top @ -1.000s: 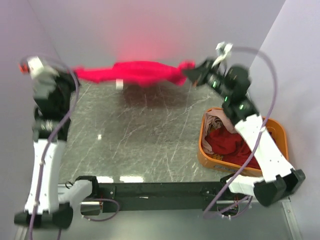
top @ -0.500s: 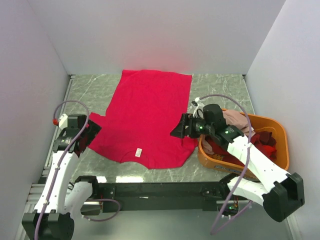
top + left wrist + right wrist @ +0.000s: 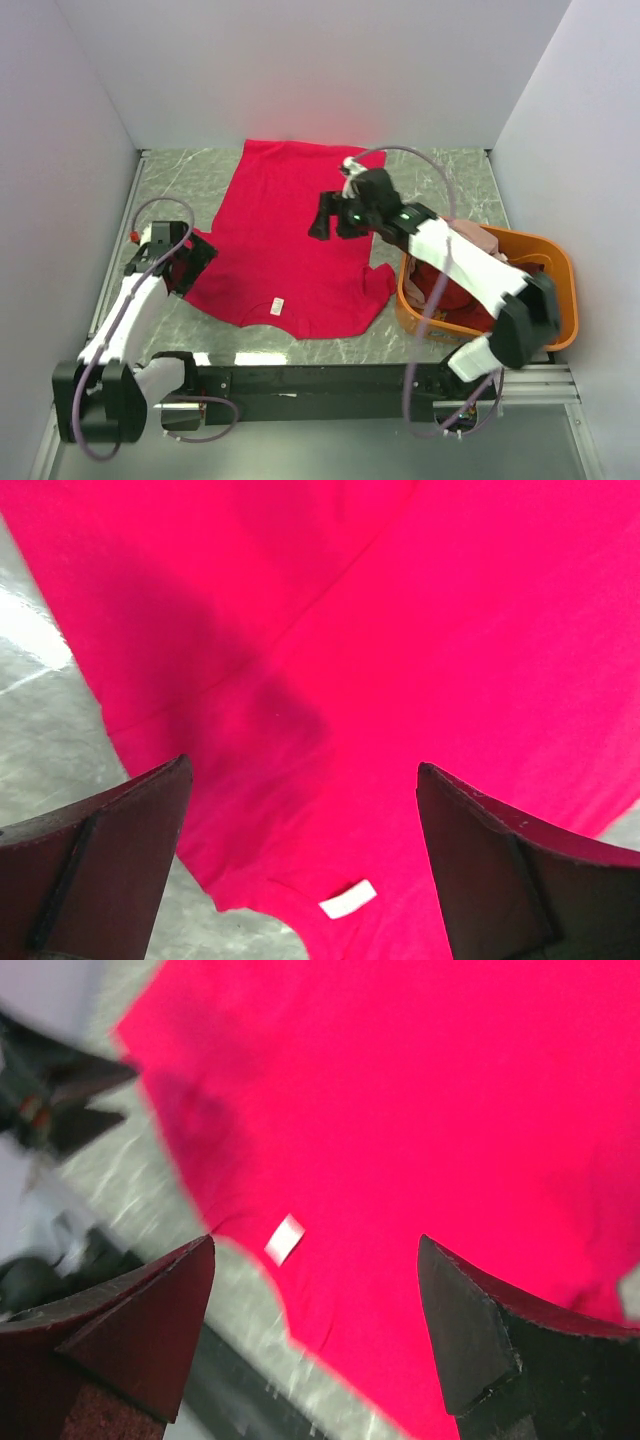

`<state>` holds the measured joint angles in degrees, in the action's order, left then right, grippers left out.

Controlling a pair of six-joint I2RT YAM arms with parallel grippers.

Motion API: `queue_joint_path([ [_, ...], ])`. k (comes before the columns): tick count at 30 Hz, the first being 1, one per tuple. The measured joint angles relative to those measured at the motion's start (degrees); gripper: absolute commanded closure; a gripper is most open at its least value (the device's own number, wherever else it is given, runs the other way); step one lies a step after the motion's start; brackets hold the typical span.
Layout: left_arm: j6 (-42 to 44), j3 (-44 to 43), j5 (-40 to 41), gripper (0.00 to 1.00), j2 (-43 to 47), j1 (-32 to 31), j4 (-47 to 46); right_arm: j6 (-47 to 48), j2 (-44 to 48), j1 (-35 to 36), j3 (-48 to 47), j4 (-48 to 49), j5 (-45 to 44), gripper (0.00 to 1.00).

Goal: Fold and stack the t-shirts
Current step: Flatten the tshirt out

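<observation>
On table centre: crimson-pink t-shirt [image 3: 300, 230] spread flat, unfolded. Left gripper [image 3: 200, 264], right gripper [image 3: 320, 217]: fingers wide apart, empty. Other t-shirts [image 3: 432, 285] apparently bunched in basket [image 3: 535, 243]. No stack yet.

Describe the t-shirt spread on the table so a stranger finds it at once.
On the grey table, beside the orange basket, lies a bright crimson-pink t-shirt. Unlike the shirts bunched in that basket, it is flat, with a white neck label.
</observation>
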<state>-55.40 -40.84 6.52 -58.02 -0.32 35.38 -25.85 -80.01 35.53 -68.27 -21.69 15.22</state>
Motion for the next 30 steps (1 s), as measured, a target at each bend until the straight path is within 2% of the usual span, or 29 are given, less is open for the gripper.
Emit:
queue_joint_path([
  [8, 0.0, 2.1, -2.7, 0.0, -13.5, 0.0, -9.0, -0.2, -25.9, 1.4, -14.8, -4.5, -9.9, 0.12],
  [14, 0.2, -1.3, -1.7, 0.0, -23.1, 0.0, -10.9, 0.1, -35.6, 2.1, -18.8, -8.3, -16.2, 0.12],
  [24, 0.7, -16.6, 3.7, 0.01, -38.5, -0.2, -6.8, -0.5, -35.5, 6.9, -12.5, -5.1, -18.0, 0.12],
  [30, 2.4, -31.5, 9.6, 0.01, -50.5, 0.3, -0.6, -2.2, -32.1, 13.5, -7.5, -1.9, -14.9, 0.12],
])
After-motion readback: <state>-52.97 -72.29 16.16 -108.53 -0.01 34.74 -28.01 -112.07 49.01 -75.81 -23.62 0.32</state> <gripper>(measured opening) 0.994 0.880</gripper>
